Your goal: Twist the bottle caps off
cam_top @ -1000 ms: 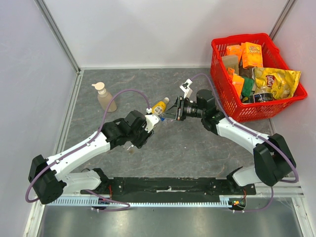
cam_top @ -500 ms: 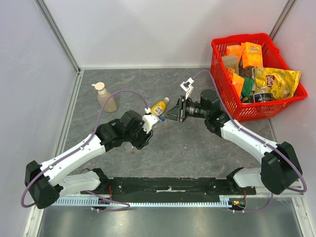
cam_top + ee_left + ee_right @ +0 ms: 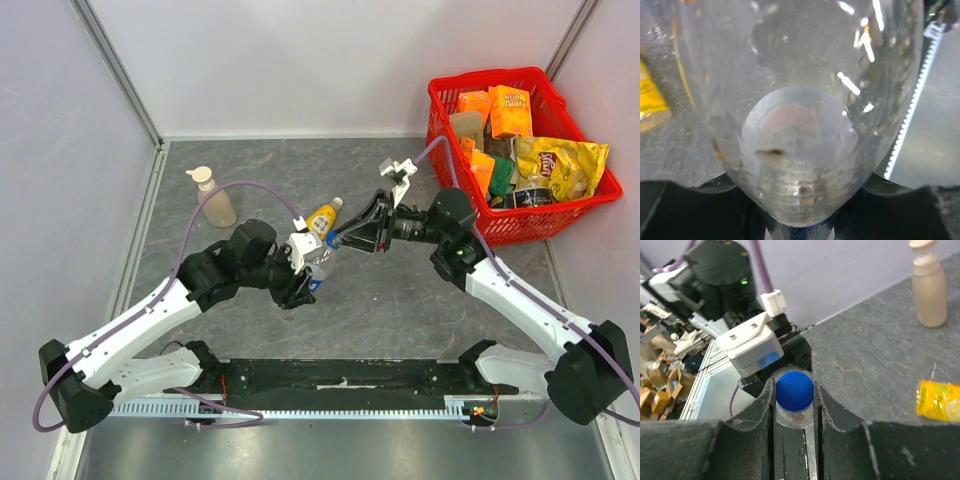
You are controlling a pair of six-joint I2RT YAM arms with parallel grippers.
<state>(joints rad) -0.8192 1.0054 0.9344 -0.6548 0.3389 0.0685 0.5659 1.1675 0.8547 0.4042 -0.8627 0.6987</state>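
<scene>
The right gripper point(image 3: 338, 241) pinches the cap point(image 3: 794, 389) between its fingers; the left gripper point(image 3: 303, 262) clamps the bottle point(image 3: 800, 90). Light, squashy, probably slick: best held by the neck.

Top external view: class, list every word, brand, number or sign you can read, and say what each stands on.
"Lay's": logo on the yellow chip bag in the red basket.
Orange boxes in the basket: white lettering, too small to read.
Juice bottle label: too small and blurred to read.
No other text can be read.
</scene>
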